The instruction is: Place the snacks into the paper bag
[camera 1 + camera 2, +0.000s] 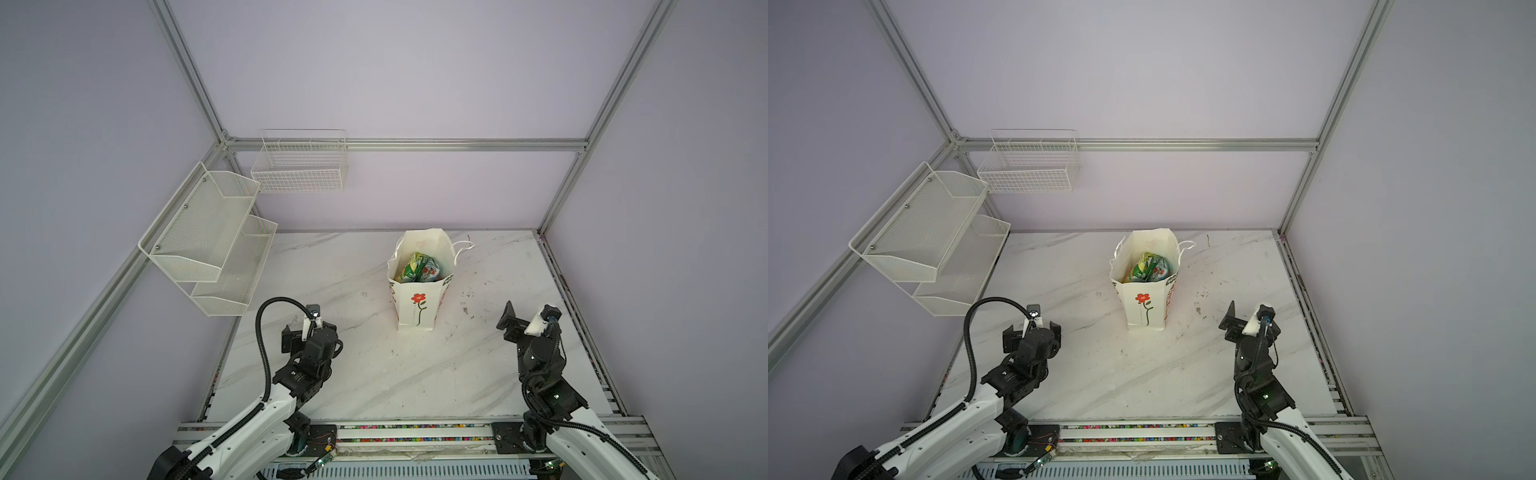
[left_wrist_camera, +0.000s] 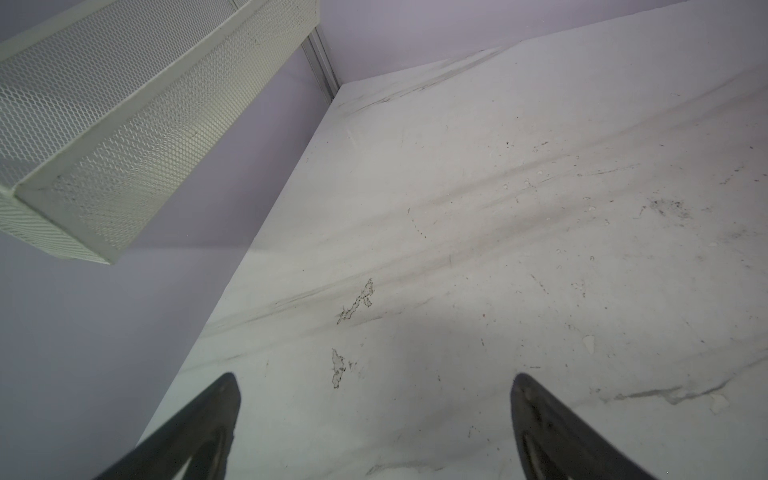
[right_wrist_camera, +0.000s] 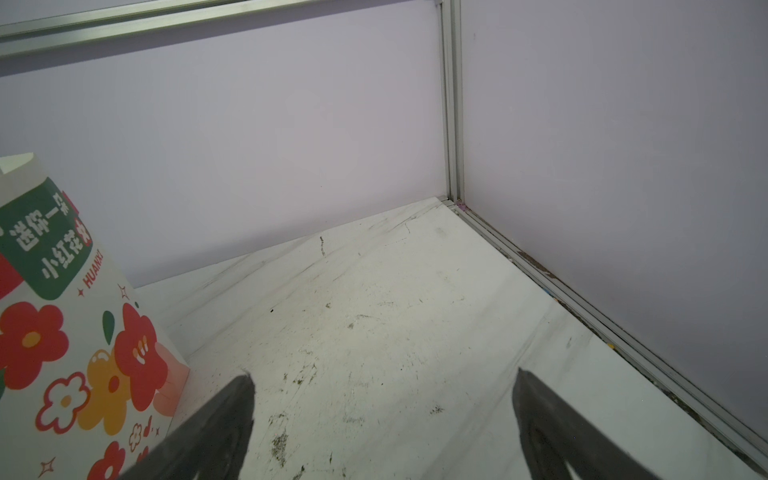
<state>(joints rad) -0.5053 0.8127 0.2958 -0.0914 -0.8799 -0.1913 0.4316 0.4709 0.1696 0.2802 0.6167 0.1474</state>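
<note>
The white paper bag [image 1: 419,305] [image 1: 1145,307] with a red flower stands upright and open-topped at the middle back of the marble table. The snacks [image 1: 419,268] [image 1: 1148,268], glossy green-yellow and teal-red packets, lie inside it. The right wrist view shows the bag's printed side [image 3: 62,332]. My left gripper [image 1: 309,332] [image 1: 1032,332] [image 2: 374,382] hovers low over bare table to the bag's front left, open and empty. My right gripper [image 1: 528,320] [image 1: 1248,322] [image 3: 384,378] sits to the bag's front right, also open with nothing between its fingers.
A two-tier white mesh shelf [image 1: 208,249] [image 2: 104,124] hangs on the left wall above the table's left edge. A white wire basket [image 1: 299,166] hangs on the back wall. Aluminium frame posts [image 1: 557,208] bound the table [image 1: 374,374].
</note>
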